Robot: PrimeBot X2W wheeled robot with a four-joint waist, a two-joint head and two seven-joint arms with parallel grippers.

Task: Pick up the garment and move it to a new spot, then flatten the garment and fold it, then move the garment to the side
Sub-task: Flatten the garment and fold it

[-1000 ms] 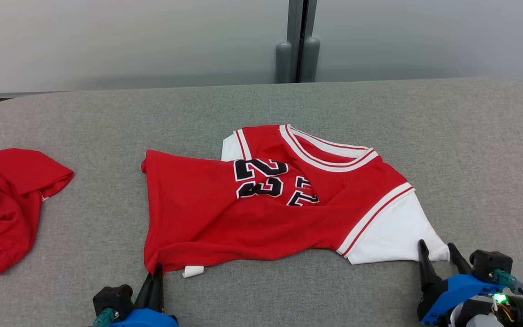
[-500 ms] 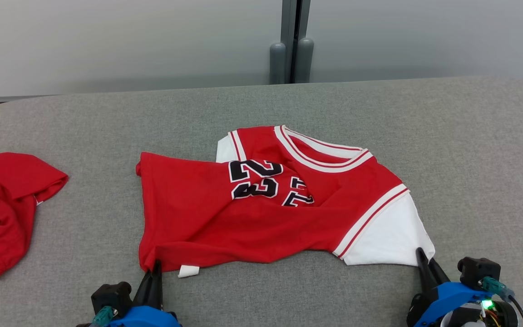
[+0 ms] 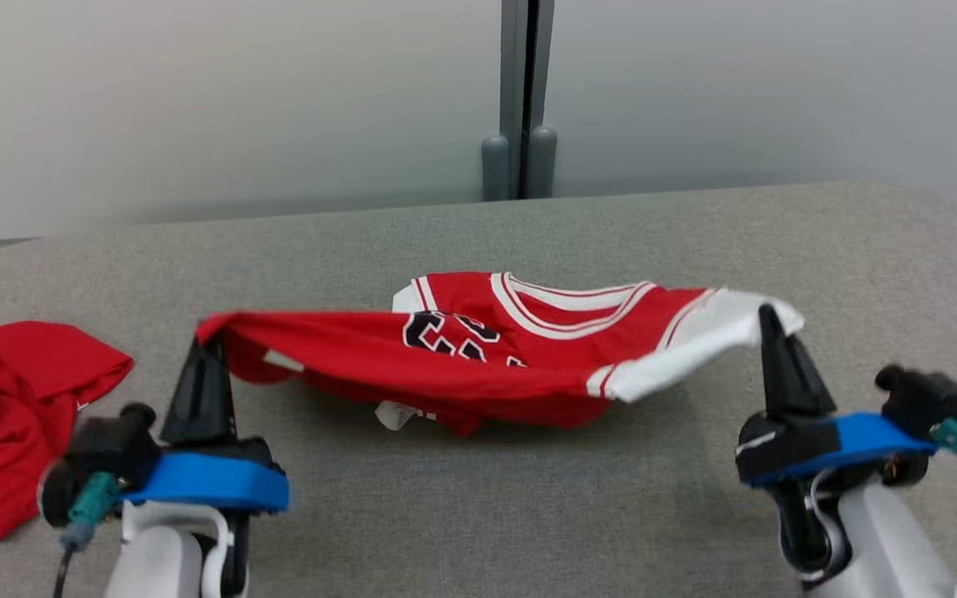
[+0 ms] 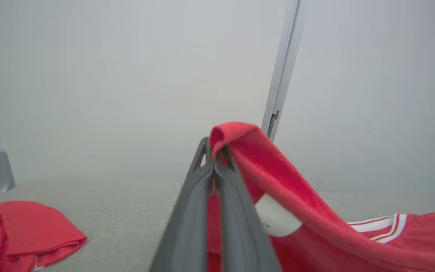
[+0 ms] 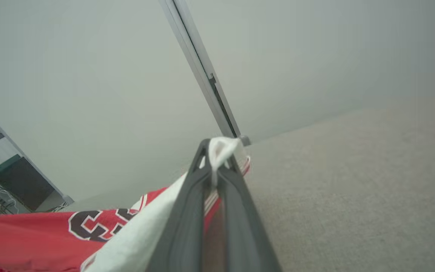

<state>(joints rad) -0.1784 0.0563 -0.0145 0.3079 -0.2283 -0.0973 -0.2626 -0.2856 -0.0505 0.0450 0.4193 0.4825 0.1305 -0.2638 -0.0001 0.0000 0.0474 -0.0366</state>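
Head view is showing left gripper point(image 3: 206, 345) and right gripper point(image 3: 769, 322) clamping jersey point(image 3: 379, 361) corners above the table point(image 3: 528, 498); pick-up seemingly underway, next needing a taut carry.

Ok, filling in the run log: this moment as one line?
stage: pick-up | left gripper: shut on jersey | right gripper: shut on jersey | jersey: slung between them, middle sagging
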